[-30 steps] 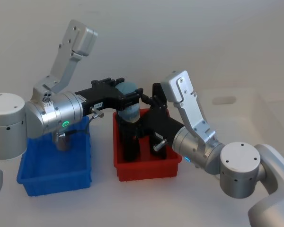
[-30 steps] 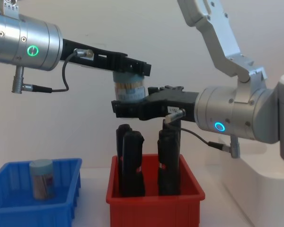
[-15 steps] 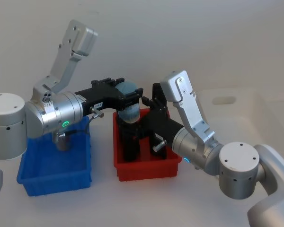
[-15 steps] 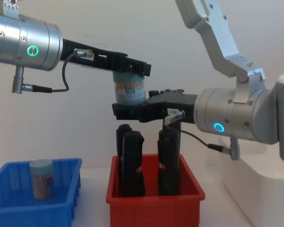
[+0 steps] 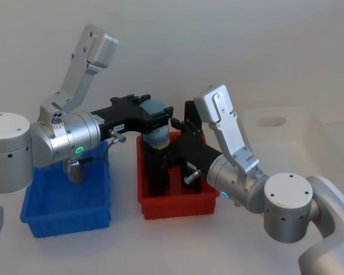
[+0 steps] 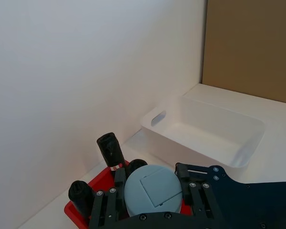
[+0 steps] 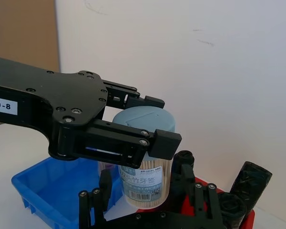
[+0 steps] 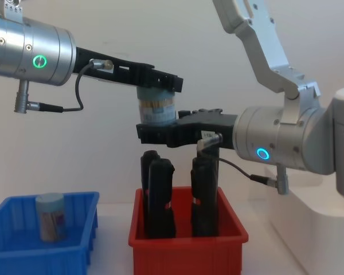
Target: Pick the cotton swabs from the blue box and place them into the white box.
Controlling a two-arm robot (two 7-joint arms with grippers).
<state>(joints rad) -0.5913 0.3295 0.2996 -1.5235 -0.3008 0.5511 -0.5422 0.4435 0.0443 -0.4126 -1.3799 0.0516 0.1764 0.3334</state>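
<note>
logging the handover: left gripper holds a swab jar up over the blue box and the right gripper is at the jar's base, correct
Not quite. The left gripper holds the cotton swab jar over the red bin, not the blue box, as the chest view shows. The right gripper is at the jar's base, as you said.

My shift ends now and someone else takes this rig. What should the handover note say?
Left gripper: shut on the lid of a cotton swab jar, in the air above the red bin.
Right gripper: at that jar's lower end.
Second jar: standing in the blue box.
Done: no jar in the white box yet.
Left: pass this jar over, box it, then the second.
</note>
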